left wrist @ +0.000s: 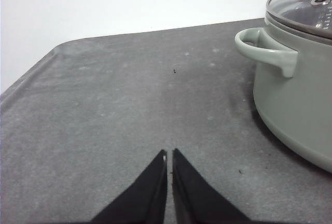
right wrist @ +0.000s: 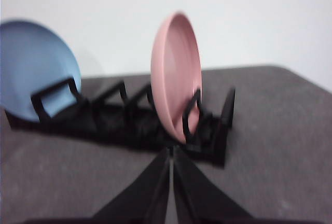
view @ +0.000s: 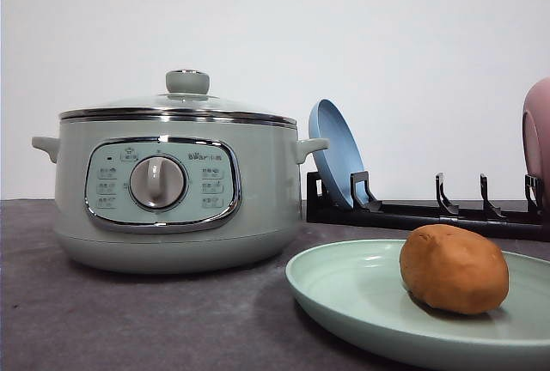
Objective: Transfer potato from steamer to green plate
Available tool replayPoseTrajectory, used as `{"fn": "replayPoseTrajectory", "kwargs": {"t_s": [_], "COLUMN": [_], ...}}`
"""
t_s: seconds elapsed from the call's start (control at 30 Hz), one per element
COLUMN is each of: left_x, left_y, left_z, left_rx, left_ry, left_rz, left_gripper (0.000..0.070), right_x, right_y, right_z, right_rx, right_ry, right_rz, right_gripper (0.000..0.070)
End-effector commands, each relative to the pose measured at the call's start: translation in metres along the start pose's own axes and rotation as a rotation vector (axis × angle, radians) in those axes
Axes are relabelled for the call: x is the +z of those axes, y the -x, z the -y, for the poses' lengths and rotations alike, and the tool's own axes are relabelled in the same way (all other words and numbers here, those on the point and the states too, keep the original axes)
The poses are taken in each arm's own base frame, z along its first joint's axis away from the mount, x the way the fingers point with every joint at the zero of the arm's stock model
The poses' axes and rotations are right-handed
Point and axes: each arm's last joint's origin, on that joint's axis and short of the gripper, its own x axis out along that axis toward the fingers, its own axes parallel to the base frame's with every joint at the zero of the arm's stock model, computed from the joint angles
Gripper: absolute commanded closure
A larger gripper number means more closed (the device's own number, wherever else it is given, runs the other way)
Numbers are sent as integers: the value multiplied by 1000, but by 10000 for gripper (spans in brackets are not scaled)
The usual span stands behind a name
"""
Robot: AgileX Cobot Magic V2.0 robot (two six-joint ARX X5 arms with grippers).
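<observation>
The orange-brown potato point(view: 454, 269) lies on the pale green plate point(view: 344, 289) at the front right of the table. The sage-green steamer point(view: 176, 186) stands to the left of the plate with its glass lid on. In the left wrist view my left gripper point(left wrist: 169, 154) is shut and empty, low over bare grey table, with the steamer point(left wrist: 295, 94) and its side handle off to one side. My right gripper point(right wrist: 170, 151) is also shut with nothing in it, pointing at the dish rack.
A black dish rack point(view: 412, 212) runs along the back right, holding an upright blue plate point(view: 337, 152) and a pink dish point(view: 538, 135). In the right wrist view the pink dish point(right wrist: 176, 73) and blue plate point(right wrist: 33, 68) stand in that rack point(right wrist: 119, 120).
</observation>
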Motion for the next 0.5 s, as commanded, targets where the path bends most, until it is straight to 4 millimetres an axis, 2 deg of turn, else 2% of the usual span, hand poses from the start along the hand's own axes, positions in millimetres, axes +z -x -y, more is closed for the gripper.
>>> {"fn": "replayPoseTrajectory", "kwargs": {"t_s": [0.0,0.13,0.47], "left_x": [-7,-7,-7], "left_y": [-2,-2,-2], "left_z": [1,1,1], "left_rx": [-1,-1,-1], "left_ry": [4,4,4], "left_rz": [-25,-25,-25], "left_gripper": [690,690,690], "right_x": [-5,-14,-13], "right_y": [0,1,1], "right_z": [0,0,-2], "right_rx": [3,38,90], "right_ry": [12,24,8], "right_rz": [-43,-140,-125], "right_gripper": [700,700,700]}}
